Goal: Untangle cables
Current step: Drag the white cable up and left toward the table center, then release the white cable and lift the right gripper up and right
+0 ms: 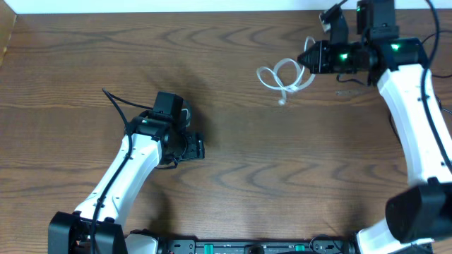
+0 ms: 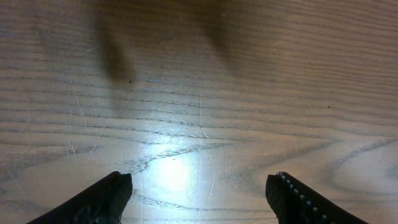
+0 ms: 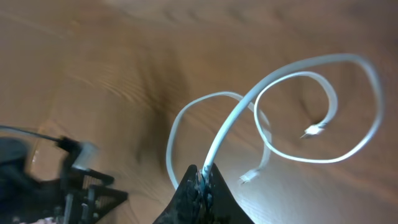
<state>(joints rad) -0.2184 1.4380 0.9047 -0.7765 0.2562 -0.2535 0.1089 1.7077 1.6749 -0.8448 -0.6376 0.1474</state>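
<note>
Raise slowly with right hand (image 1: 305, 60), clamped shut on white cable (image 1: 286, 76) looped at far right of bench (image 1: 233, 197), to shake coils apart; bring empty, wide-open left hand (image 1: 198, 148) across to pin plug end (image 1: 282, 102).

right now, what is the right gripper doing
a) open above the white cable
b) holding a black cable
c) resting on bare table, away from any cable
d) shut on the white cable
D: in the right wrist view the right gripper has its fingers pinched together on a strand of the white cable, whose loops run out from the tips.
</note>
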